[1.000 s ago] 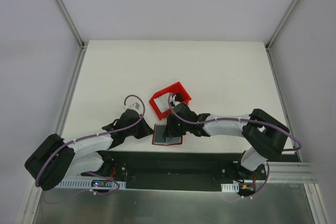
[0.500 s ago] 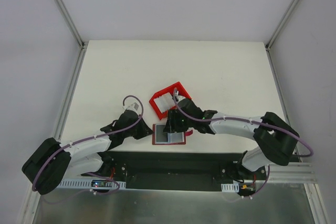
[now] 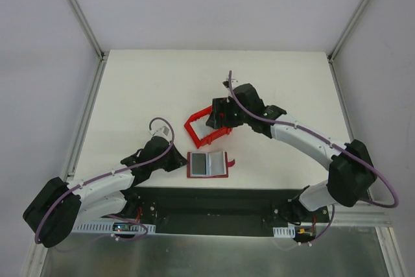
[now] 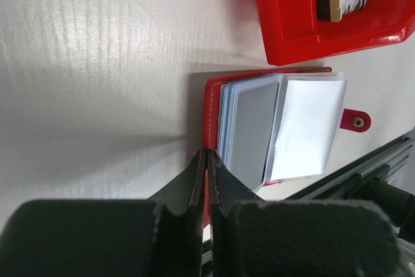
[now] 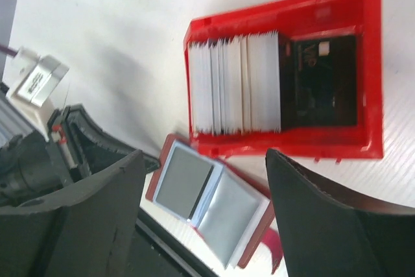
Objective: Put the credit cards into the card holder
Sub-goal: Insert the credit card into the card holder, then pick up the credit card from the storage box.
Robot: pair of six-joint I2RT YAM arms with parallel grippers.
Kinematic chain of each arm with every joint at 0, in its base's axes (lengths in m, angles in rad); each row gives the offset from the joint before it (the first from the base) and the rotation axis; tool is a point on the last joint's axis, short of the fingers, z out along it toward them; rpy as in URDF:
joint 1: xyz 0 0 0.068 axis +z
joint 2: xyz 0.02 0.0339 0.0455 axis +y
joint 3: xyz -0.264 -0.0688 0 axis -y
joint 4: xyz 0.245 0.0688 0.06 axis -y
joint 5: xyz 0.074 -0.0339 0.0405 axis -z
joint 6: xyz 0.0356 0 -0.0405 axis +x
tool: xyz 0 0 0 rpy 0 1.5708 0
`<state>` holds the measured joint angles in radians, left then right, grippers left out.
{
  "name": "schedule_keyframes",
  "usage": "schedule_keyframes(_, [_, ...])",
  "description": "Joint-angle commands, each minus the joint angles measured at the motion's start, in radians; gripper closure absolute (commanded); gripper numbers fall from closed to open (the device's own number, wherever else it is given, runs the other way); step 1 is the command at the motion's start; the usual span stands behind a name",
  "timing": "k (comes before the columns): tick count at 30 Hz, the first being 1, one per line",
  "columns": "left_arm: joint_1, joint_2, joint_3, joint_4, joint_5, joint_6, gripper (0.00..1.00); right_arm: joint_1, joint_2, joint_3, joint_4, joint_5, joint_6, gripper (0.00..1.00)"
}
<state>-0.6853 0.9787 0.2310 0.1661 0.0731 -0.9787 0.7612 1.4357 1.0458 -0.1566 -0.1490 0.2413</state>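
Right gripper [image 5: 204,154] moved from one red folding wallet [image 3: 206,164] to one red plastic bin [image 3: 194,133], agape and empty. Left gripper [image 4: 207,160] pinches the wallet edge.

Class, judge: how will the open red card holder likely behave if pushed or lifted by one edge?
Probably floppy: the card holder shows loosely fanned pocket leaves, so it may sag or fold. It looks thin and light, so a push would likely slide it, though the left gripper pinches its edge.
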Motion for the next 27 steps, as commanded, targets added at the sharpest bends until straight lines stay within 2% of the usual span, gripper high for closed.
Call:
schedule_keyframes(1, [0.003, -0.009, 0.033, -0.019, -0.022, 0.011, 1.00, -0.043, 0.115, 0.146, -0.116, -0.043, -0.106, 0.22])
schedule_keyframes(9, [0.003, -0.008, 0.041, -0.023, -0.022, 0.026, 1.00, -0.072, 0.313, 0.278, -0.153, -0.100, -0.149, 0.18])
schedule_keyframes(20, [0.003, 0.011, 0.048, -0.030, -0.022, 0.038, 1.00, -0.097, 0.468, 0.370, -0.143, -0.179, -0.172, 0.13])
schedule_keyframes(27, [0.003, 0.031, 0.059, -0.030, -0.022, 0.043, 1.00, -0.103, 0.511, 0.382, -0.143, -0.213, -0.180, 0.11])
